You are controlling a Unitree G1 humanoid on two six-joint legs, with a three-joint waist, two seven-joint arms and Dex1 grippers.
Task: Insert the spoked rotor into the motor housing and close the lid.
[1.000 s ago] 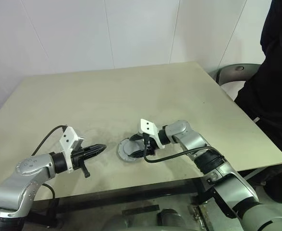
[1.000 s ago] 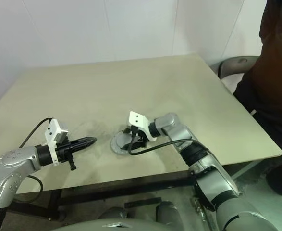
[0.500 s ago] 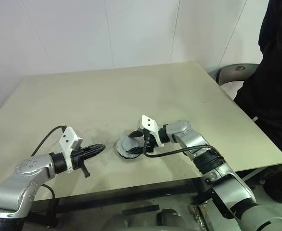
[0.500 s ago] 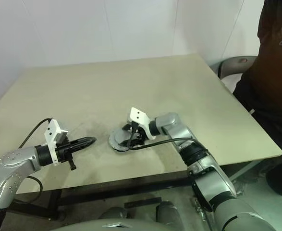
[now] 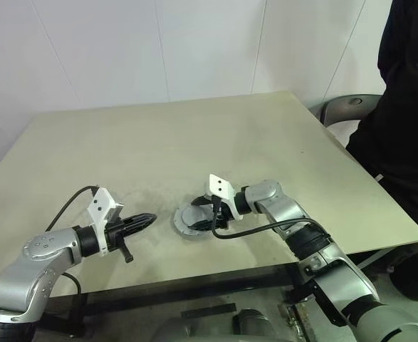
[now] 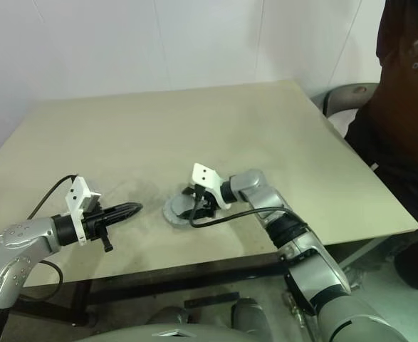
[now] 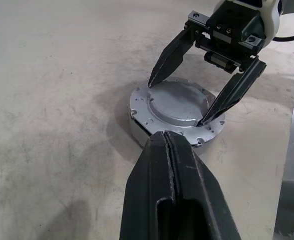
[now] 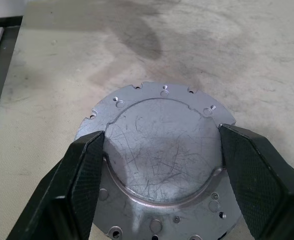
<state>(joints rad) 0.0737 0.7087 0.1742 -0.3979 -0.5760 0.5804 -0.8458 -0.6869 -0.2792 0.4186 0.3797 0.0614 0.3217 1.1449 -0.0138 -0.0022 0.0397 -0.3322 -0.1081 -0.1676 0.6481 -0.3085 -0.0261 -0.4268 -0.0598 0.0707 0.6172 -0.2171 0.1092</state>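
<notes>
The lid, a flat grey metal disc with a raised centre, lies on the round silver motor housing near the table's front edge. The housing's inside is covered, and the spoked rotor is hidden. My right gripper reaches in from the right, tilted down. Its fingertips press against opposite sides of the lid's raised centre, so it is shut on the lid. My left gripper is shut with nothing in it. It hovers a short way left of the stack, pointing at it.
The beige table stretches far behind the stack, and its front edge is close. At the right a person in dark clothes stands by a grey chair.
Half a second ago the right gripper and the round stack sat slightly farther left; now they are back where they were a second ago. The left arm has not moved.
</notes>
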